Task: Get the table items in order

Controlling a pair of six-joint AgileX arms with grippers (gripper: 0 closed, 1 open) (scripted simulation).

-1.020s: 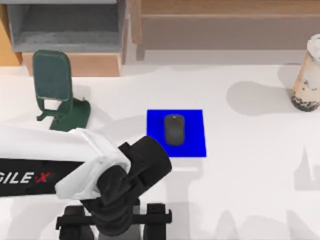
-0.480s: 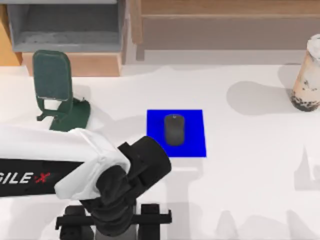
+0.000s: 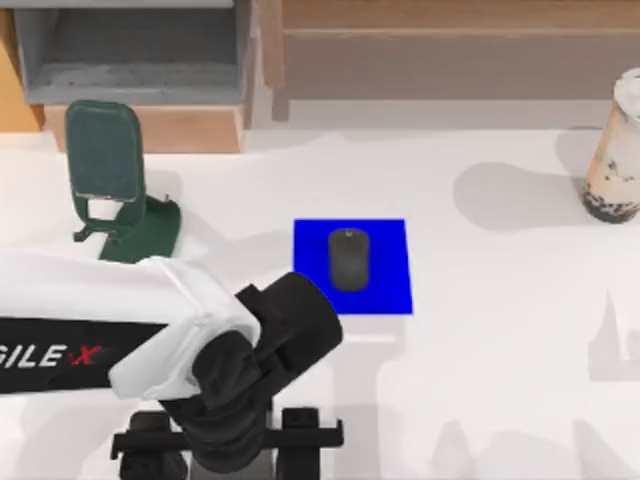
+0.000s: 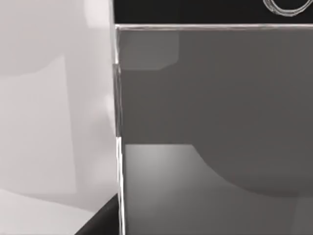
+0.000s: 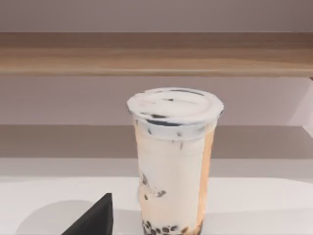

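Mouse (image 3: 348, 259) sits centred on blue mat (image 3: 352, 266), mid tabletop (image 3: 500, 330); milk tea (image 3: 613, 155) upright far right. Left arm low at near edge, barely shifted since a second ago; pincer state: cannot tell

the small dark grey oval mouse (image 3: 348, 259) lies flat in the middle of the blue mat (image 3: 390, 285), its long axis running toward the back of the white counter (image 3: 500, 330). the tall clear cup of milk tea (image 3: 616, 150) stands upright at the far right edge of the counter, well apart from the mouse; its beige drink has dark pearls settled at the bottom and a pale lid on top. the smartphone (image 4: 215, 127) shows close up in the left wrist view as a grey screen with a black bezel.
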